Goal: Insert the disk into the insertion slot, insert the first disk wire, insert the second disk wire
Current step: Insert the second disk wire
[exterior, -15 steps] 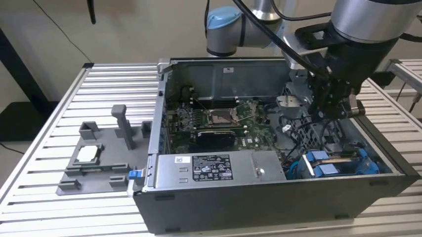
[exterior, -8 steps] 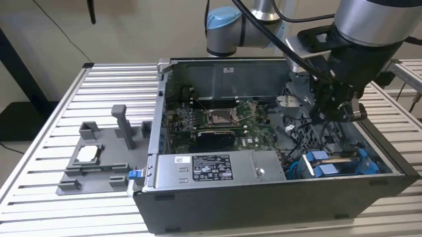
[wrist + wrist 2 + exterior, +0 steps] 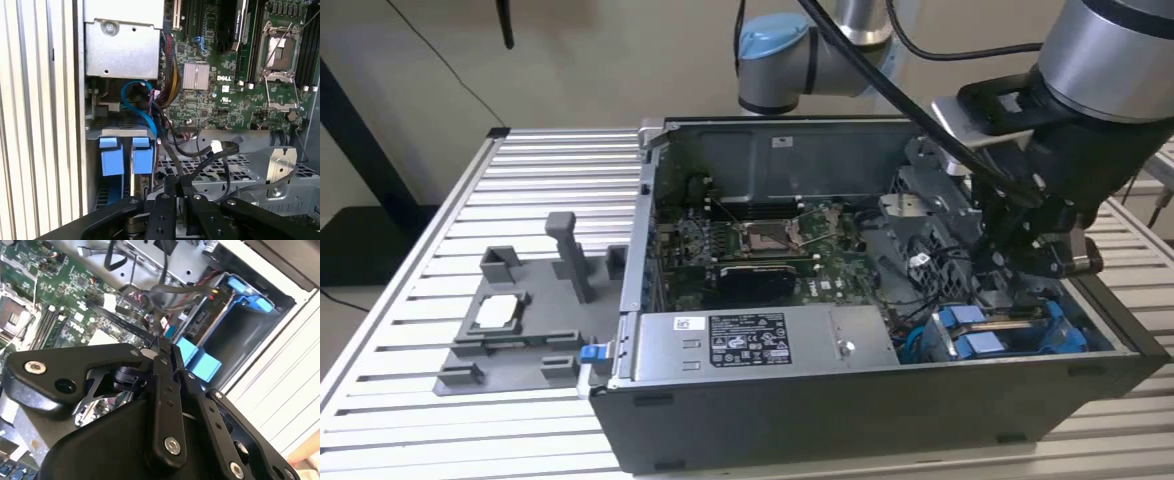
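- Fingers (image 3: pixel 165 390) of my black gripper (image 3: pixel 178 181): drawn almost together just above the grey metal drive-bay cage (image 3: pixel 117 132); whether they pinch anything, I cannot tell.
- Silver-grey rectangular disk (image 3: pixel 994 343), blue-framed: seated inside that cage.
- Black wires (image 3: pixel 210 155): loose beside the cage.

Matt dark metal computer case (image 3: pixel 854 430) on ribbed bare-aluminium table (image 3: pixel 400 395).
Inside the case: dull sheet-metal power-supply box (image 3: pixel 861 335) with paper label (image 3: pixel 747 340), glossy green motherboard (image 3: pixel 834 225), smooth blue plastic tabs (image 3: pixel 111 160) on grey metal insertion slot (image 3: pixel 117 133).

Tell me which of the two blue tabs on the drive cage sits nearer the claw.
The blue tab on the motherboard side, below the blue cable; the other tab sits toward the case wall, farther from the claw.
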